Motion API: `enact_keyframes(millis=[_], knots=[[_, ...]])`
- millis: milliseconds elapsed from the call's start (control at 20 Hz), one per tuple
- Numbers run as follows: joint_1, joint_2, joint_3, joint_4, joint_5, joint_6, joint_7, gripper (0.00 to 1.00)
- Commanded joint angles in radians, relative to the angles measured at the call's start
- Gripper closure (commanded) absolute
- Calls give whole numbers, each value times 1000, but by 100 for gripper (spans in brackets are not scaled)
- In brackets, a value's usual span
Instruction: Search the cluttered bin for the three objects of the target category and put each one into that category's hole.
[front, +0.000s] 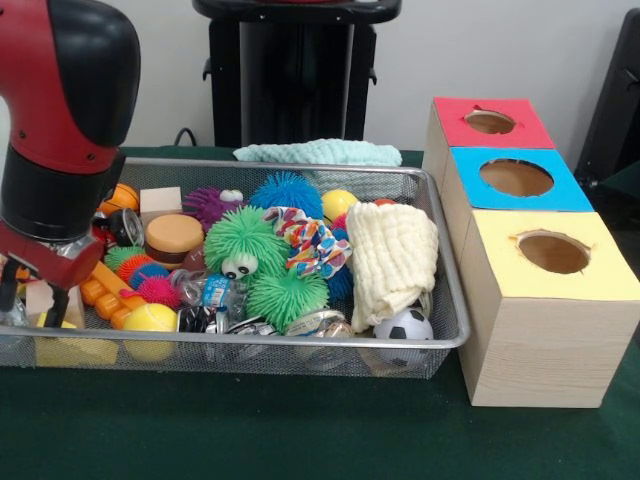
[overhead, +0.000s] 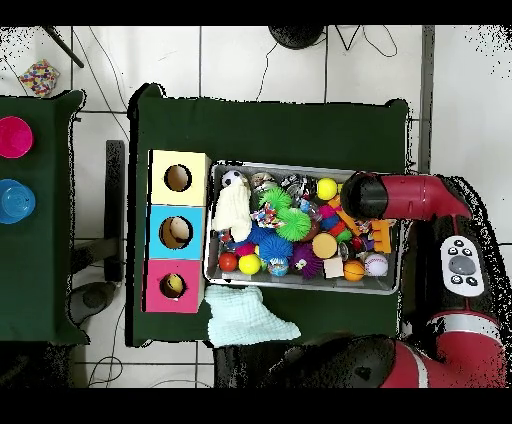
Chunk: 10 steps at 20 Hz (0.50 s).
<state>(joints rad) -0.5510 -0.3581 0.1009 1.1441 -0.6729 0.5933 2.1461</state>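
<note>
The wire-mesh bin (front: 300, 342) is packed with toys; it also shows in the overhead view (overhead: 300, 288). A folded cream cloth (front: 393, 255) lies at its right end, nearest the boxes (overhead: 232, 210). A multicolour patterned cloth (front: 312, 240) lies in the middle (overhead: 270, 217). A mint cloth (front: 318, 152) lies on the table outside the bin (overhead: 250, 318). The yellow-topped hole (front: 553, 252) is in the nearest box (overhead: 178, 178). My gripper (front: 30, 290) hangs low over the bin's left end, mostly hidden by the arm (overhead: 362, 195).
The blue-topped hole (front: 516, 177) and the red-topped hole (front: 490, 121) stand behind the yellow one. Green (front: 245, 245), blue (front: 285, 190) and purple (front: 205, 205) puffer balls, a toy burger (front: 173, 235), a yellow ball (front: 150, 320) and a small football (front: 405, 325) crowd the bin.
</note>
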Motion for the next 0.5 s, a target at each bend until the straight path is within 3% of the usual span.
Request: enact_keyframes(millis=[50,500], knots=[[2,82,9,-29,-66,-41,-79,0],[-94,155,95,-30,-15,-70,-137,0]])
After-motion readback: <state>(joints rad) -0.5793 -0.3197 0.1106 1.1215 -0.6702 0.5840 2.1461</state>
